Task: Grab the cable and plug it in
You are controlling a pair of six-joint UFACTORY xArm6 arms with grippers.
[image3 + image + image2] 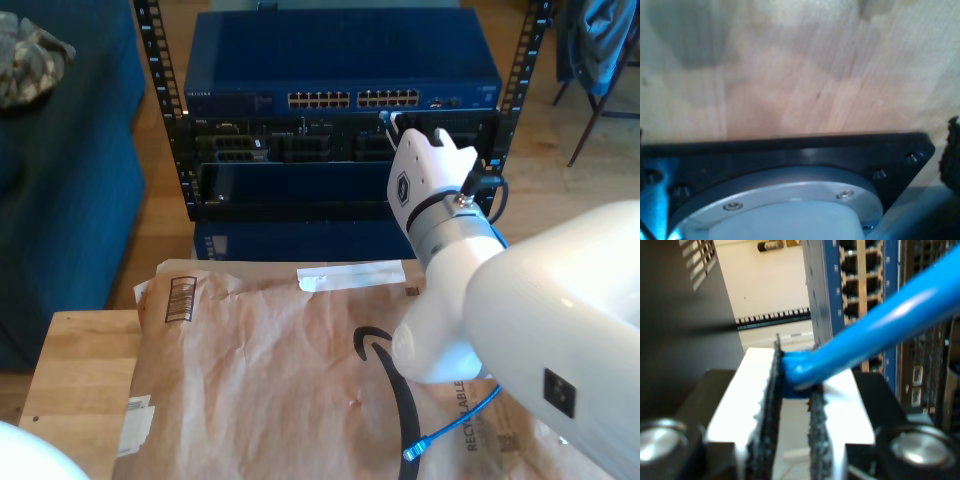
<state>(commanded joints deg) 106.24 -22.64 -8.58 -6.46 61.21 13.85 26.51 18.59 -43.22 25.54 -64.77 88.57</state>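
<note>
Pinched between my second gripper's (795, 390) serrated pads: thin bright blue network cable (880, 330), held up at the blue rack switch (340, 60). Cable's free plug rests on brown paper near the desk's front edge. My first gripper's state: open.

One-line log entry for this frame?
phase: insertion approach | second gripper: shut on cable | target: switch ports | plugged: cannot tell

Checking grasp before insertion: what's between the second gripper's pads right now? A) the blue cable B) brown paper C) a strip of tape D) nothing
A: the second wrist view shows my second gripper pinching the blue cable in front of the switch ports.
</note>
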